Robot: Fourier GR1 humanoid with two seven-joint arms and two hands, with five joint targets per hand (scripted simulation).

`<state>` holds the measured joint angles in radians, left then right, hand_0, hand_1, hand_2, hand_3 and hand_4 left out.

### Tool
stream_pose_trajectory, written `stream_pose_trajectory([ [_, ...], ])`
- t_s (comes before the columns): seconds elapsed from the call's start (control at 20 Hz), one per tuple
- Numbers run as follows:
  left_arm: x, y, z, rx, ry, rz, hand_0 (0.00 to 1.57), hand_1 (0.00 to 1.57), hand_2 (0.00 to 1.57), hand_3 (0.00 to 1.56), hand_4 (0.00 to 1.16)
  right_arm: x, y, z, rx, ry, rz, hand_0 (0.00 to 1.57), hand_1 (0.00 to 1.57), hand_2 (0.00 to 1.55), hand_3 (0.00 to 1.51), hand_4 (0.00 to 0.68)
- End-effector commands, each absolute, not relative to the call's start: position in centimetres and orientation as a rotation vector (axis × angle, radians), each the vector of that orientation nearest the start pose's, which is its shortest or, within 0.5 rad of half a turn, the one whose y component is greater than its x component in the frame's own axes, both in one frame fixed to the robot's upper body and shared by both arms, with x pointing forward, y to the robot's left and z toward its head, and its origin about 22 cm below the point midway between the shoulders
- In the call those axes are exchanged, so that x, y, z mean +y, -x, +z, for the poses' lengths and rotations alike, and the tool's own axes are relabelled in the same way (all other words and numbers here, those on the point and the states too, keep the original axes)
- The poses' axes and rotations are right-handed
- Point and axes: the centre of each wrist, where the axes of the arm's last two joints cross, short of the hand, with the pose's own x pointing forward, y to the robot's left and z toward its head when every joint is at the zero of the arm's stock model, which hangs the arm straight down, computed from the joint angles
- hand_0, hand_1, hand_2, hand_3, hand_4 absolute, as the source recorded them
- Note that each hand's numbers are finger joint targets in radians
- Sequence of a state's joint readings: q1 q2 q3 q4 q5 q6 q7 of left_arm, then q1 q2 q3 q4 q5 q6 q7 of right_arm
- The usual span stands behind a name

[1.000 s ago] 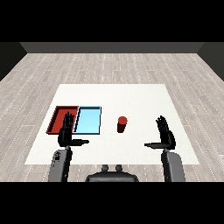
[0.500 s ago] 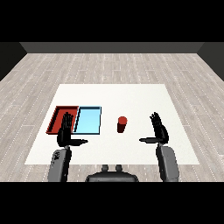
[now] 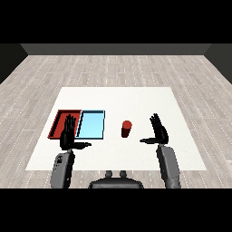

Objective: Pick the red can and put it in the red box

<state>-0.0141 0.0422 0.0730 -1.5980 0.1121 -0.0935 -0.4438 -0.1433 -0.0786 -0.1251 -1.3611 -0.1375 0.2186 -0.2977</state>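
**Can lies left of the right hand**

The can (image 3: 126, 128) stands upright on the table (image 3: 136, 97), long axis vertical, just right of the blue tray (image 3: 91, 124). The right hand (image 3: 159, 132) is the nearer one, set to the can's right with bare table between them, fingers straight and thumb pointing at the can, holding nothing. The red tray (image 3: 62, 118) lies left of the blue one, partly behind the left hand (image 3: 68, 134), which is spread and empty too.

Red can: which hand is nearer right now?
Right. The right hand is open just to the right of the red can, apart from it. The left hand is open farther off, over the red tray, with the light blue tray in between.
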Motion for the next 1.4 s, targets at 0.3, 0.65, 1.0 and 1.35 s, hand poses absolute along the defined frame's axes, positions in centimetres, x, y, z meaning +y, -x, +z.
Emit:
stream_pose_trajectory([
  [0.3, 25.8, -23.9, 3.0, -2.068, 0.029, 0.064, 0.00, 0.00, 0.00, 0.00, 0.00, -24.2, -28.0, -3.4, -1.752, -0.265, -0.040, 0.00, 0.00, 0.00, 0.00, 0.000],
  [0.65, 24.6, -23.3, -0.1, -2.053, 0.070, 0.049, 0.00, 0.00, 0.00, 0.00, 0.00, -21.1, -29.9, -4.4, -1.741, -0.281, -0.079, 0.00, 0.00, 0.00, 0.00, 0.000],
  [1.0, 26.7, -23.8, -0.5, -2.068, 0.075, 0.080, 0.00, 0.00, 0.00, 0.00, 0.00, -18.6, -30.2, -6.7, -1.699, -0.308, -0.088, 0.00, 0.00, 0.00, 0.00, 0.000],
  [1.35, 24.3, -23.7, 1.9, -2.054, 0.092, 0.050, 0.00, 0.00, 0.00, 0.00, 0.00, -18.1, -31.5, -4.7, -1.676, -0.363, -0.099, 0.00, 0.00, 0.00, 0.00, 0.000],
])
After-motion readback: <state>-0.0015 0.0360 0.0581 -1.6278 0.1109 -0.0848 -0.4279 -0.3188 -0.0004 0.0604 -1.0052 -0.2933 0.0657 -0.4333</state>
